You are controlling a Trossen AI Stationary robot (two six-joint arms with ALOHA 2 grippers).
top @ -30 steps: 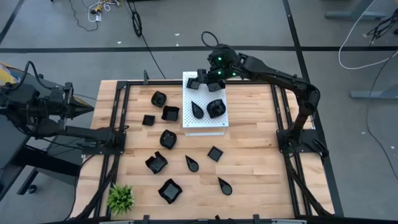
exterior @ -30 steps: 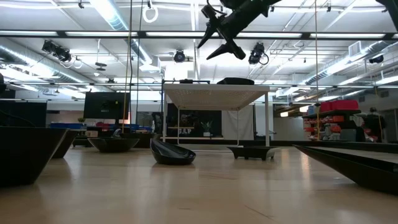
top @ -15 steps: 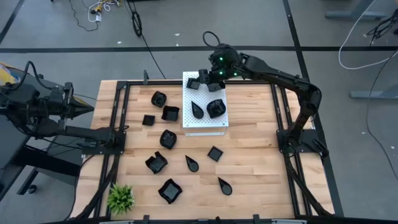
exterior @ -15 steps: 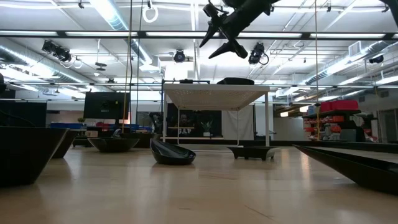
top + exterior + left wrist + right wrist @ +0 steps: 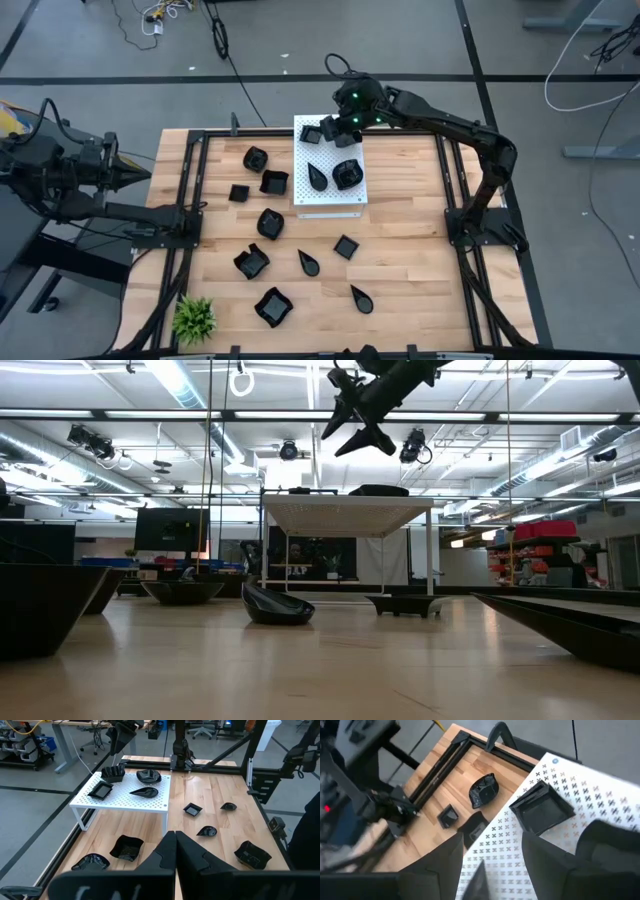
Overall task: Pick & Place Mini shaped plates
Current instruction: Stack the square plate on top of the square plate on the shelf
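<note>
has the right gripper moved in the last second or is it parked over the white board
It's parked. In the high view the right gripper has stayed over the far end of the white board, open above it.

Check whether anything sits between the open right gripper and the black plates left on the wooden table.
Nothing visible blocks it. The right gripper hangs open above the white board's far end, empty, over plates already there. The nearest table plates lie beside the board's left edge, with open air between.
</note>
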